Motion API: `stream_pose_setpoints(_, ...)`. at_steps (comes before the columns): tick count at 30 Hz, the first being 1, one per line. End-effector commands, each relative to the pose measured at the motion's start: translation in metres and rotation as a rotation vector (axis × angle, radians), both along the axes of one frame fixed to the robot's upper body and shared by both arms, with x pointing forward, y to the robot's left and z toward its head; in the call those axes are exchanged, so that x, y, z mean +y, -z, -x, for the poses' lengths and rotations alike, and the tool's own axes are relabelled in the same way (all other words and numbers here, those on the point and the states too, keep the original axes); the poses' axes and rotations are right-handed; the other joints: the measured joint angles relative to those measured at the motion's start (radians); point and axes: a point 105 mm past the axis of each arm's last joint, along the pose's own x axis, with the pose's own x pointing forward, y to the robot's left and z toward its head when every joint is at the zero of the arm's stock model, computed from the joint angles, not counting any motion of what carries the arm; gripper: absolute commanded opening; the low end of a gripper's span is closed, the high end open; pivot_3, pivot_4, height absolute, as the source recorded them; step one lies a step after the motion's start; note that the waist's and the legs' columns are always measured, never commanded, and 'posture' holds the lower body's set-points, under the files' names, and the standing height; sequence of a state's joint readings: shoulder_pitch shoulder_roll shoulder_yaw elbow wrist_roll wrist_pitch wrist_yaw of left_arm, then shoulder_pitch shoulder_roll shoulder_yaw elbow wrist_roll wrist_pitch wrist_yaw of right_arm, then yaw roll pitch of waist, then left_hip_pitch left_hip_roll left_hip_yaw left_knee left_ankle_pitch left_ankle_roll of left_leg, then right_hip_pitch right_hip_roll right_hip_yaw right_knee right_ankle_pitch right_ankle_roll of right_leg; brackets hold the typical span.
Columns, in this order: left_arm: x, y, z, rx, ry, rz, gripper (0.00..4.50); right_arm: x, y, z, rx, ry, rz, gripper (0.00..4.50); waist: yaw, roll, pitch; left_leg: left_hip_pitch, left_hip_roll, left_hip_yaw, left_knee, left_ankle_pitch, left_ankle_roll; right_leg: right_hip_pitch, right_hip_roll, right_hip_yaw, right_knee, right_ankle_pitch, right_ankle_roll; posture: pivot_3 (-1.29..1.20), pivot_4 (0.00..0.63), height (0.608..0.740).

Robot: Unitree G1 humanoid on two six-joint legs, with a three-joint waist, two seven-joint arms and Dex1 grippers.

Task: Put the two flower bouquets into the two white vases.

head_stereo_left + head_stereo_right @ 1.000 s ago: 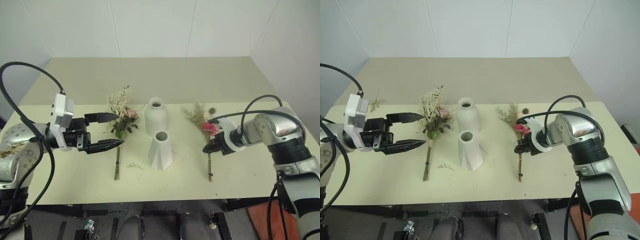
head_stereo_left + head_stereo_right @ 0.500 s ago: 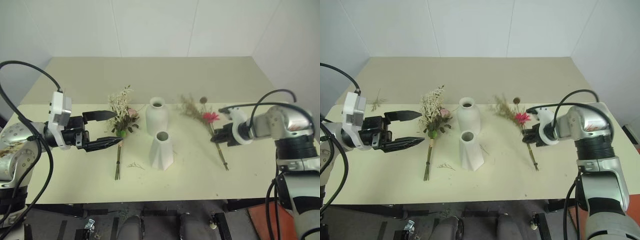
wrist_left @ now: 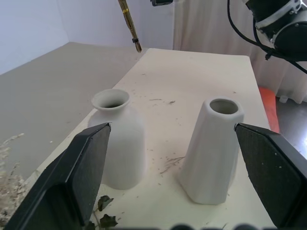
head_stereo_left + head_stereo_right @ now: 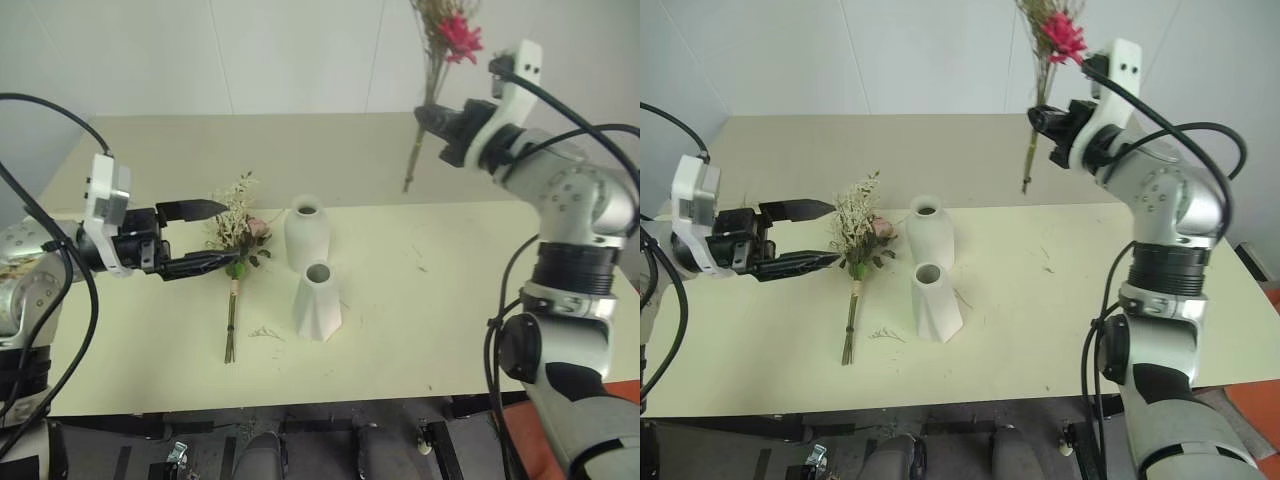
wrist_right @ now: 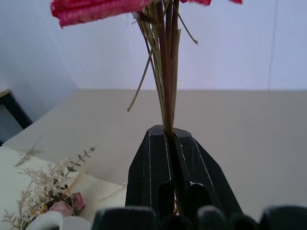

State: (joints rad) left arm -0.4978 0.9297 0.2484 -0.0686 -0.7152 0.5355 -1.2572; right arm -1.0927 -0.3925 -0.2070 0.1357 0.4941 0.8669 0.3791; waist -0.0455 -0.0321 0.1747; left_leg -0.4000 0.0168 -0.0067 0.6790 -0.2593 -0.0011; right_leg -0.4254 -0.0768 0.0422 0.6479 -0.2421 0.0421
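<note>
The right gripper (image 4: pixel 1048 122) pinches the stems of the magenta bouquet (image 4: pixel 1044 62), held high above the table's (image 4: pixel 460 310) far edge. The rose bouquet (image 4: pixel 237 262) lies left of the two vases (image 4: pixel 305 234) (image 4: pixel 317 301) mid-table. The left gripper (image 4: pixel 208 235) has its fingers spread beside it. No writing is legible.

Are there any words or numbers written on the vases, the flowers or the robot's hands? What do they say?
None: there is nothing to read anywhere.
Rounded vase: plain white, no writing.
Angular vase: plain white, no writing.
Pink rose bouquet: no tag or label.
Magenta daisy bouquet: no tag or label.
Left hand and right hand: plain black fingers, no letters or numbers.
</note>
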Motion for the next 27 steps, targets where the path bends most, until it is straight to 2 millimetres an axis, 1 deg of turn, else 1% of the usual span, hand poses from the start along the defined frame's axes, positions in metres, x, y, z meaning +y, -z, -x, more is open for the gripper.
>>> stream_pose_setpoints(1, -0.001, -0.008, -0.006, -0.015, -0.059, -0.014, 4.50, 0.027, -0.031, 0.013, -0.173, -0.062, -0.023, 0.03, 0.000, 0.000, 0.000, 0.000, 0.000, 0.000, 0.000, 0.000, 0.000, 0.000, 0.000, 0.000, 0.000, 0.000, 0.000, 0.00, 0.150, 0.740)
stream_pose_setpoints(5, -0.002, -0.008, -0.010, -0.015, -0.101, -0.018, 4.50, 0.059, -0.044, 0.021, -0.230, -0.171, -0.071, 0.03, 0.000, 0.001, 0.000, 0.000, 0.000, 0.000, 0.000, 0.000, 0.000, -0.001, 0.000, 0.000, 0.002, 0.000, 0.000, 0.00, 0.150, 0.740)
stream_pose_setpoints(7, -0.003, -0.009, -0.010, -0.018, -0.113, -0.020, 4.50, 0.071, -0.045, 0.024, -0.237, -0.205, -0.086, 0.03, 0.000, 0.001, 0.000, 0.000, 0.000, -0.001, 0.000, 0.000, 0.000, -0.001, 0.000, 0.000, 0.003, 0.000, 0.000, 0.00, 0.150, 0.740)
stream_pose_setpoints(9, -0.002, -0.010, -0.009, -0.022, -0.117, -0.023, 4.50, 0.078, -0.044, 0.026, -0.231, -0.232, -0.101, 0.03, 0.000, 0.001, 0.000, 0.000, 0.000, -0.001, 0.000, 0.000, 0.000, -0.001, 0.000, 0.000, 0.005, 0.000, 0.000, 0.00, 0.150, 0.740)
stream_pose_setpoints(11, -0.001, -0.011, -0.008, -0.024, -0.122, -0.022, 4.50, 0.083, -0.040, 0.028, -0.220, -0.256, -0.112, 0.03, 0.001, 0.001, 0.000, 0.000, 0.000, -0.001, 0.000, 0.000, 0.000, -0.001, 0.000, 0.000, 0.005, 0.000, 0.000, 0.00, 0.150, 0.740)
stream_pose_setpoints(14, 0.001, -0.013, -0.006, -0.030, -0.122, -0.013, 4.50, 0.092, -0.029, 0.031, -0.204, -0.283, -0.097, 0.03, 0.002, 0.001, 0.000, 0.000, 0.000, -0.001, 0.000, 0.000, -0.001, -0.001, 0.000, -0.001, 0.006, 0.000, 0.000, 0.00, 0.150, 0.740)
stream_pose_setpoints(23, 0.003, -0.015, -0.002, -0.040, -0.123, -0.001, 4.50, 0.101, 0.006, 0.024, -0.152, -0.266, -0.047, 0.03, 0.000, 0.001, 0.000, 0.000, 0.000, -0.001, 0.000, 0.001, -0.002, -0.001, 0.000, 0.000, 0.008, 0.000, 0.000, 0.00, 0.150, 0.740)
stream_pose_setpoints(27, 0.003, -0.015, 0.000, -0.044, -0.112, -0.003, 4.50, 0.105, 0.014, 0.023, -0.144, -0.262, -0.040, 0.03, -0.001, 0.001, 0.000, 0.000, 0.000, -0.001, 0.000, 0.001, -0.002, -0.002, 0.000, 0.000, 0.008, 0.000, 0.000, 0.00, 0.150, 0.740)
